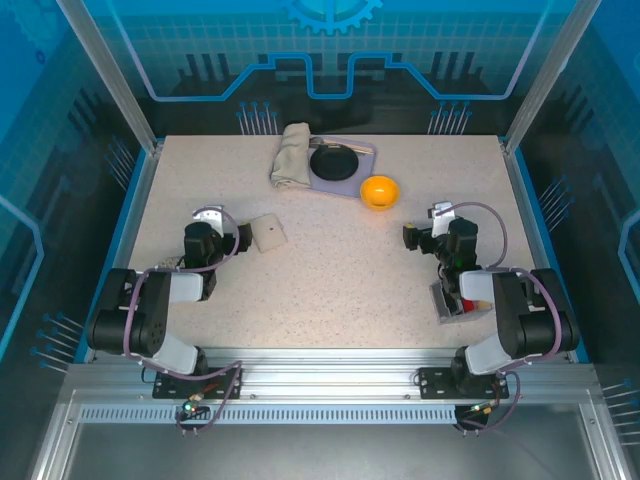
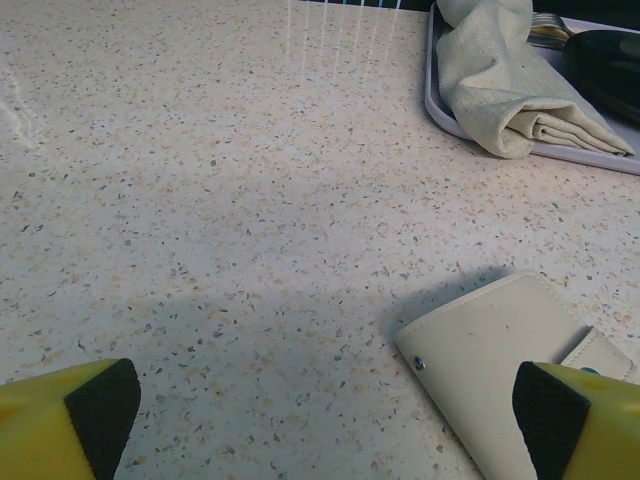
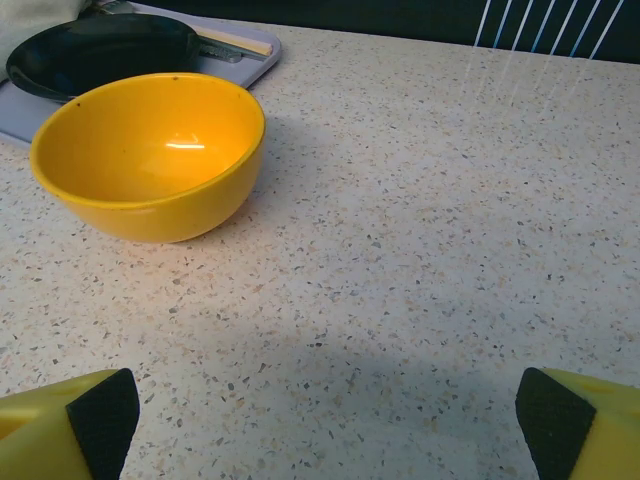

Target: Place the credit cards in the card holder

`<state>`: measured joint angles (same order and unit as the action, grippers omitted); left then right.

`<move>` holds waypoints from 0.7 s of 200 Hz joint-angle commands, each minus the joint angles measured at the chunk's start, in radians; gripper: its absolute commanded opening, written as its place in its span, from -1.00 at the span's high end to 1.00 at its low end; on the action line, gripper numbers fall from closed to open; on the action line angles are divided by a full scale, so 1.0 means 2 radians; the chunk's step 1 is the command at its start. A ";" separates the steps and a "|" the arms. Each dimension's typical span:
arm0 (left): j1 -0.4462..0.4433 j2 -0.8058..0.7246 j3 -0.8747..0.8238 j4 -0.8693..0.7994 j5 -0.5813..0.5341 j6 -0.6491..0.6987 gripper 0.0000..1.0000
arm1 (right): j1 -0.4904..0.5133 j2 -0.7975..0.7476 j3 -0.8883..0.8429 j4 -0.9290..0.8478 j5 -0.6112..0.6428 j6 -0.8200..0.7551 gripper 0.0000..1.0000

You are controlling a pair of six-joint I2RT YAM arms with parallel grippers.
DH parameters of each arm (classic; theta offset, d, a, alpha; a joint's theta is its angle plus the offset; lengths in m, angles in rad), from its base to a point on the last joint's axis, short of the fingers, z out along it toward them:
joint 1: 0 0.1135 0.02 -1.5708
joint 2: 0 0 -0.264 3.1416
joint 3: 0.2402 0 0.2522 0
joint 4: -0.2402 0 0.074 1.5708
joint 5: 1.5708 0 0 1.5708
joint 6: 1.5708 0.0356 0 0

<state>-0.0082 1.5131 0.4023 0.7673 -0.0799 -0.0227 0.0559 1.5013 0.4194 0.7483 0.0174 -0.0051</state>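
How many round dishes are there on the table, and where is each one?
2. A yellow bowl stands on the table, just right of the grey tray. A black dish lies on that tray, beside the folded cloth. Another may be hidden from these views.

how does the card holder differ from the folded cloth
The card holder is flat, smooth and crisp-edged, with a small stud; the cloth is bunched and wrinkled. The card holder lies on the bare table; the cloth rests partly on the grey tray. From above, the cloth looks longer than the card holder. Both are cream.
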 commanded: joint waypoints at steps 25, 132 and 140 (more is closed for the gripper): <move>0.004 0.001 0.009 0.003 0.012 0.009 -0.98 | -0.005 0.001 0.009 -0.001 -0.005 -0.005 -1.00; 0.002 0.000 0.006 0.008 0.018 0.012 -0.98 | -0.002 0.001 0.006 0.002 0.000 -0.007 -1.00; -0.001 -0.004 -0.001 0.016 0.018 0.015 -0.98 | 0.003 -0.001 0.003 0.006 0.004 -0.010 -1.00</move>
<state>-0.0082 1.5131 0.4023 0.7681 -0.0761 -0.0223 0.0563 1.5013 0.4194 0.7486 0.0177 -0.0055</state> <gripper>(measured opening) 0.989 0.998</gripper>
